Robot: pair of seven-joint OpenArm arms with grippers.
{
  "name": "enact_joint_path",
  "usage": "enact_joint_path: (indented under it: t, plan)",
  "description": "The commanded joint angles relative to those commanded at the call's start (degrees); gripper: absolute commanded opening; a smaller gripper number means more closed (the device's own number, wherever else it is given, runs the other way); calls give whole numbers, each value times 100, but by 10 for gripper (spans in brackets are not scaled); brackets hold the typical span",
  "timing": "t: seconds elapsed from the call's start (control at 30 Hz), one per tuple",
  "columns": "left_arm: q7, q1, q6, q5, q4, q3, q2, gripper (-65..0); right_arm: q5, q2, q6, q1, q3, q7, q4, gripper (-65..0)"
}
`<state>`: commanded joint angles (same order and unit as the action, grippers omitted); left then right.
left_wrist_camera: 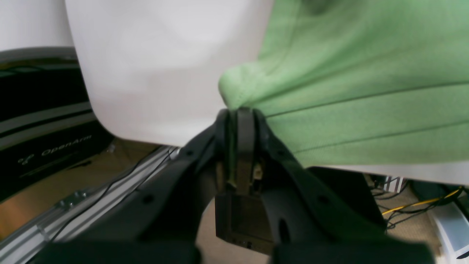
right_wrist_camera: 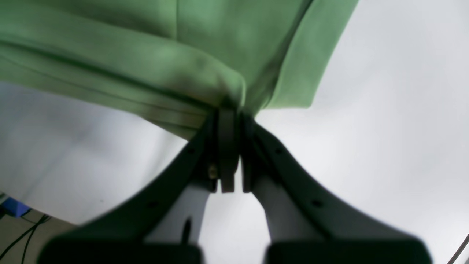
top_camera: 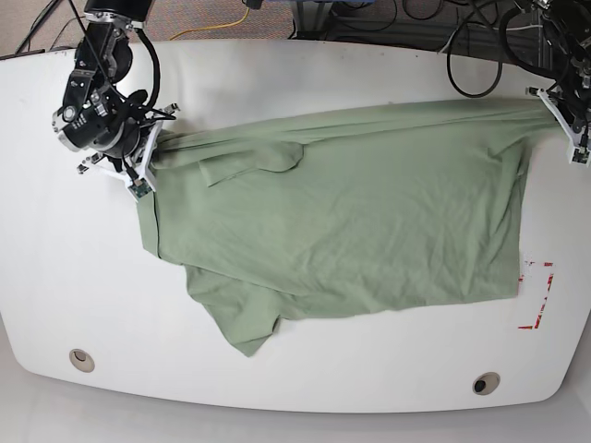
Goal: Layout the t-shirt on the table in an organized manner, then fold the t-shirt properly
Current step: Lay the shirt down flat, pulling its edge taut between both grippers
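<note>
"OpenArm" reads in pale letters on a dark panel below the table. The soft, creased shirt lies spread across the glossy tabletop. The left gripper and right gripper each pinch a bunched corner.

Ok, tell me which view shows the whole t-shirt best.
The base view: the t-shirt lies spread across the table, outline complete. The left wrist view shows only bunched fabric pinched in the left tool; the right wrist view shows only a fold in the right tool.

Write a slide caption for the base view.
Both grippers pinch the green t-shirt at opposite ends, stretching it across the white table.
</note>
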<state>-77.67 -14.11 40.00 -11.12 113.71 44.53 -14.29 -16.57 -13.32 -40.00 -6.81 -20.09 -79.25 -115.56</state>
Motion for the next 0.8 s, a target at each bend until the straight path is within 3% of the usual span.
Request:
enact_joint_path:
  t: [0.4, 0.57, 0.8]
  plan:
    - [141, 413, 0, 35, -167, -501, -149, -646, 35, 26, 0, 281, 26, 44, 193, -650]
    - [501, 466, 0, 35, -176, -862, -149, -646, 35, 35, 0, 316, 35, 255, 475, -650]
    - [545, 440, 0, 44, -185, -958, -149, -646, 35, 18, 0, 255, 9, 545, 888, -650]
